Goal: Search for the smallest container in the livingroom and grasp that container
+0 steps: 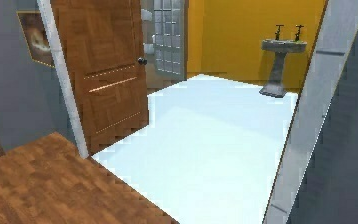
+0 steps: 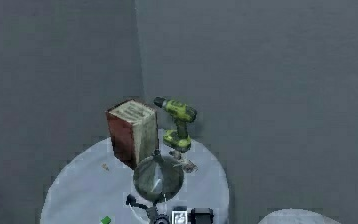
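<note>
Pincer: the pincer shows at the arm side view's bottom edge, low over the counter. I cannot tell whether its fingers are apart or together, nor whether it holds anything, since things lie right behind it.
Task's thing: the likeliest container is the grey metal bowl, just past the pincer's far end. I cannot tell whether the two touch.
Other candidates: a brown box stands upright beyond the bowl, farther from the pincer. A small green thing lies beside the pincer, too small to name.
Not a container: a power drill stands upright past the bowl, next to the box.
Step in hand: by my judgement, lining up on the bowl for the grasp.
Doing it well: compare bowl, box and green thing for size first. Then take the bowl by its rim, approaching slowly so it does not skid toward the drill.
Risk: a push on the bowl could knock the drill or the box.
Counter: round, pale and smooth, set in a corner of plain grey walls.
Room: ahead, a wooden door stands ajar. It opens onto a white floor, a yellow wall and a pedestal sink, which looks like a bathroom.
</note>
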Available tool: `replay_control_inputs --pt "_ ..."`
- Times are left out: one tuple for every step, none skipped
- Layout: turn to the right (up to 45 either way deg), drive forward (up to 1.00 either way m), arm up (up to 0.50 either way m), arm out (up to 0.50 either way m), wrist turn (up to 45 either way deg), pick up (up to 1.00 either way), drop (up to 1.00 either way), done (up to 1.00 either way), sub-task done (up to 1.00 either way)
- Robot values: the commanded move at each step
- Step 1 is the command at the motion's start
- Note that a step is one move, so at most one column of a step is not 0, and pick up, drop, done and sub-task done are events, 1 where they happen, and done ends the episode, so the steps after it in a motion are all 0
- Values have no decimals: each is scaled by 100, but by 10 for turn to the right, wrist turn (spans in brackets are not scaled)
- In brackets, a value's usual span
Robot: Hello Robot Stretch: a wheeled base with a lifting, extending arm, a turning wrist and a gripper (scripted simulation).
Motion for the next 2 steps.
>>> replay_control_inputs --pt "0 0 10 0 0 0 0 0 0" --pt "0 0 0 0 0 0 0 100 0"
